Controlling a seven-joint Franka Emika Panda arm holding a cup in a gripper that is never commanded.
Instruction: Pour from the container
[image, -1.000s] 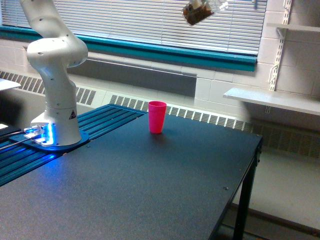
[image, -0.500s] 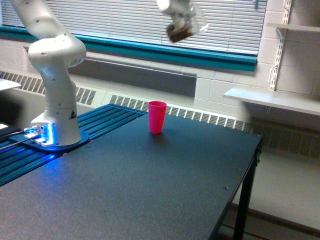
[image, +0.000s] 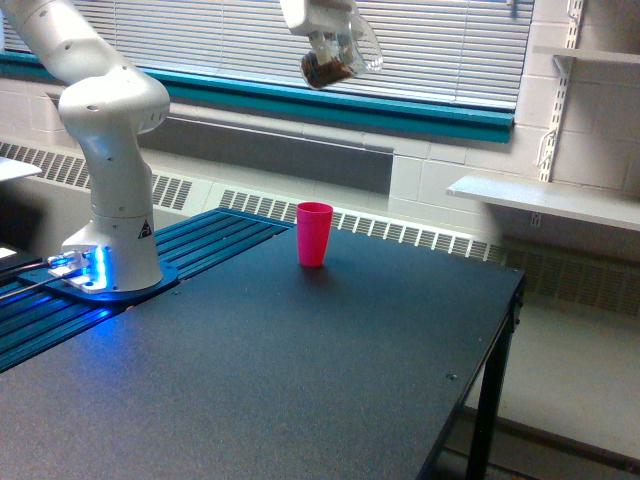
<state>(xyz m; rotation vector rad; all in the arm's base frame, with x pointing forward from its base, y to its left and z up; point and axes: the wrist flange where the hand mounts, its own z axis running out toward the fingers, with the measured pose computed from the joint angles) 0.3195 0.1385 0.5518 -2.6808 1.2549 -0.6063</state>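
High above the pink cup (image: 314, 233), claw (image: 330, 45) gripping the tilted container (image: 338, 60), now farther left.

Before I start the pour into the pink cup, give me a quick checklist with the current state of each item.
1. Container held in the gripper: ok, it hangs from the gripper high above the table.
2. Contents inside: ok, dark material shows in the clear container, none seen falling.
3. Pink cup upright with its mouth open: ok.
4. Container lined up over the pink cup: cannot tell; in the exterior view it sits roughly above it, but one view gives no depth.
5. Pour height: not ok, the gap above the cup looks large; lowering first seems wise.
6. Table free around the cup: ok, nothing stands next to it.
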